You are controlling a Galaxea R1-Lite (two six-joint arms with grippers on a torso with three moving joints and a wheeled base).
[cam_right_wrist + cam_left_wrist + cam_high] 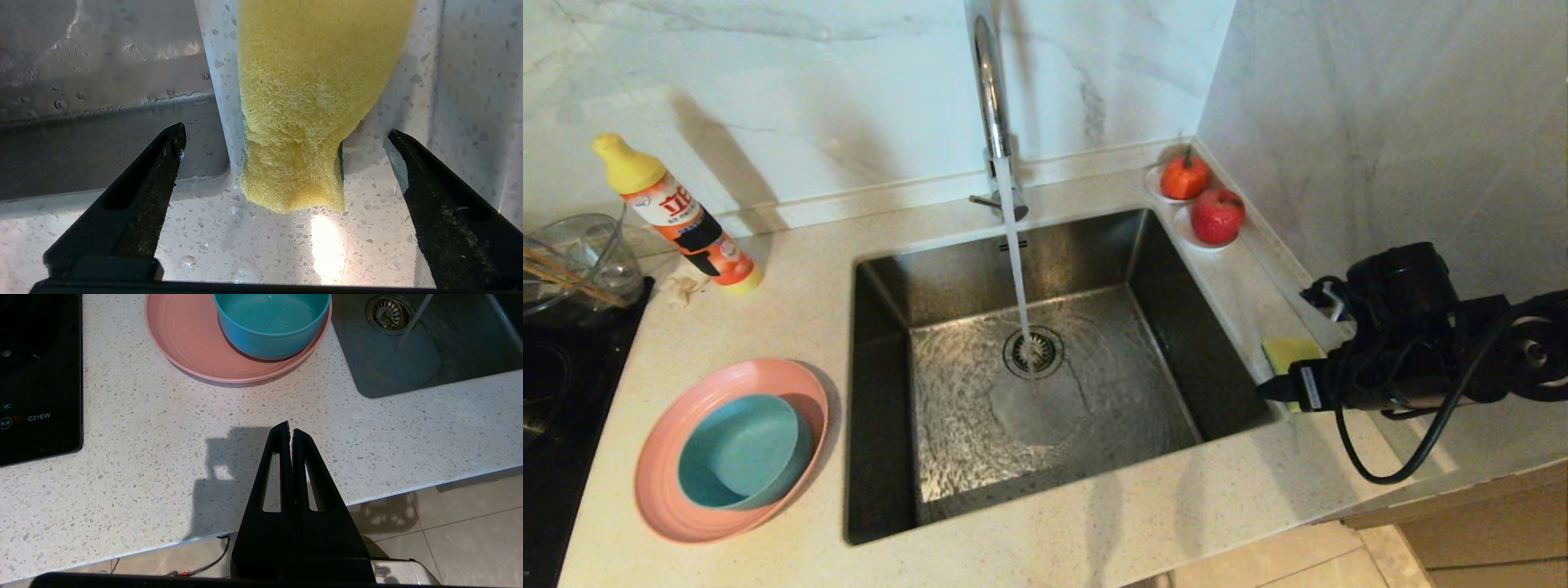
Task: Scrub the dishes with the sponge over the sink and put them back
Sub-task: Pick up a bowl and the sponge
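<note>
The yellow sponge (pixel 1290 353) lies on the counter at the sink's right rim, a thin green edge showing underneath in the right wrist view. My right gripper (pixel 286 132) is open, its fingers either side of the near end of the sponge (pixel 310 81) without touching it. Left of the sink (pixel 890 343) a teal bowl (pixel 743 449) sits inside the pink plate (pixel 662 457). Chopsticks (pixel 564 278) rest in a glass bowl at far left. My left gripper (pixel 291 428) hangs shut and empty above the counter's front edge, short of the plate (pixel 184 339) and bowl (pixel 269 330).
Water runs from the chrome faucet (pixel 992 98) onto the drain (pixel 1033 351). A detergent bottle (pixel 678 216) and the glass bowl (pixel 580 253) stand at back left, beside a black cooktop (pixel 556 408). Two red fruits (pixel 1186 175) (pixel 1217 215) sit in the back right corner. A wall stands close on the right.
</note>
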